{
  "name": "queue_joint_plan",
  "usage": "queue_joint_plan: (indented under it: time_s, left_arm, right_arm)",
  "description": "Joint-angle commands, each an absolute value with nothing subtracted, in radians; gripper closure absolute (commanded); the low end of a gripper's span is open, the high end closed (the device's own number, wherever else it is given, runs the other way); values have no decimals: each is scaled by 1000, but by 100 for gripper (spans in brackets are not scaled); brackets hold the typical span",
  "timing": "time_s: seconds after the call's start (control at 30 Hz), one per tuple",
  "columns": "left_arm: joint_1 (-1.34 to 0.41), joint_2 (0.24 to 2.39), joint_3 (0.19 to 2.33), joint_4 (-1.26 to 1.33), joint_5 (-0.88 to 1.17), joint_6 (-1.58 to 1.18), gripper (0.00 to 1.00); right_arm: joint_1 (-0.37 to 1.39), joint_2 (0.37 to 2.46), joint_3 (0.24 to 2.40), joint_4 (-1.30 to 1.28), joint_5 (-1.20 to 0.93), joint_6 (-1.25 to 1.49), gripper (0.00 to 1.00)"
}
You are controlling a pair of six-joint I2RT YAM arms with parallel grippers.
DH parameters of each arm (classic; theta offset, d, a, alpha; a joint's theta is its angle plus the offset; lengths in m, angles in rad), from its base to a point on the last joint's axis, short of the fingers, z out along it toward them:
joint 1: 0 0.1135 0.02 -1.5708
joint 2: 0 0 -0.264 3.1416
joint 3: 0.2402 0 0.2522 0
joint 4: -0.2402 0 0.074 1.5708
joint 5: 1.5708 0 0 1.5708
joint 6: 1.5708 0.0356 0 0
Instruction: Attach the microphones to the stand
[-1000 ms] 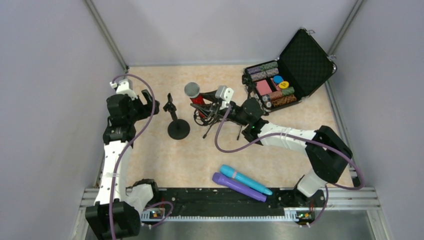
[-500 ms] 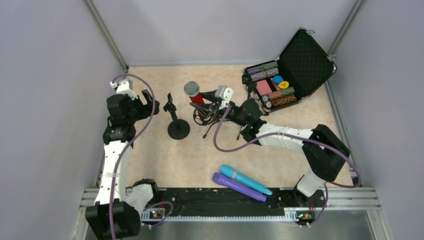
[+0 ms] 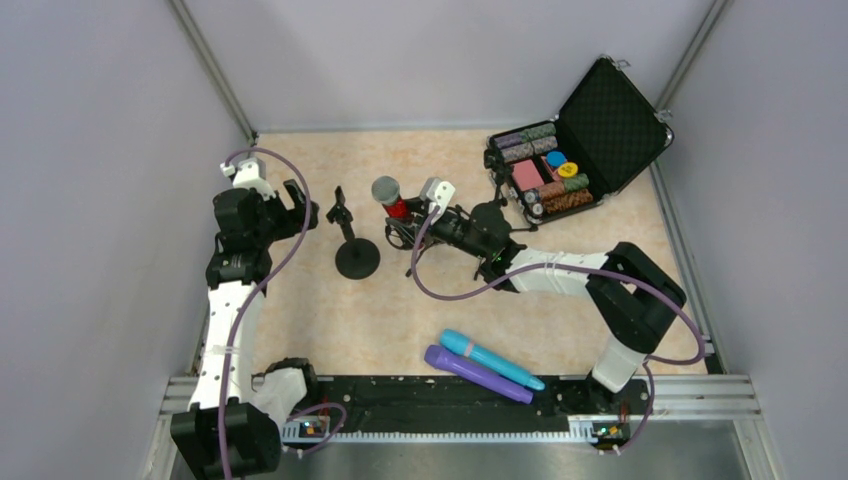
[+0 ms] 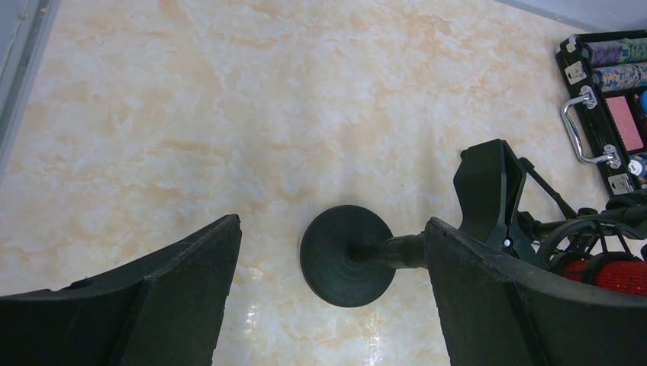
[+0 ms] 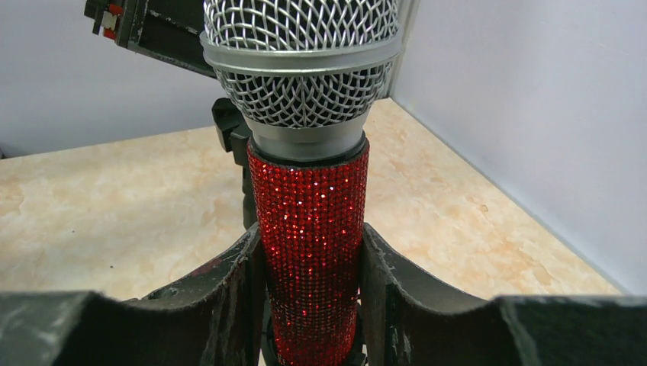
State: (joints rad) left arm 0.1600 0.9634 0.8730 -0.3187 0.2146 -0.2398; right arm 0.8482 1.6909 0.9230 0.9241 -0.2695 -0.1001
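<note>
While the left tool (image 4: 329, 229) hangs open near the round-based stand (image 4: 347, 255), the right tool (image 5: 309, 263) grips the red microphone (image 5: 309, 206), seemingly for clipping in.

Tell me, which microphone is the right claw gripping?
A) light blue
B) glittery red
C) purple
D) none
B: the right gripper clamps the glittery red microphone between its fingers, while the light blue microphone and the purple microphone lie ungripped.
</note>
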Motion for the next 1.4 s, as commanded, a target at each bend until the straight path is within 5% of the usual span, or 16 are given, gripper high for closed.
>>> queue_joint_plan:
  time_s: [0.0,0.43,0.57,0.93,1.17,1.37]
  left_arm:
    - [162,941,888,-304,206,-227,7]
    - [163,939,888,-308,202,-224,7]
    - [163,938,889,-307,201,-224,7]
    - [163,940,890,-307,198,-221,7]
    - [163,940,892,-307,197,-222,7]
    - [163,942,910,-274,215,-241,7]
  right_arm:
    - [848,1696,922,892,-256,-91,100]
    - [847,1708,888,934,-230,-79,100]
    - [847,1704,896,927,-230,-72,84]
    - [848,1662,931,890,-257,-66,18]
    - [847,1604,931,881,-258,-66,1]
    - [848,1533,931,853,-256,-80,1]
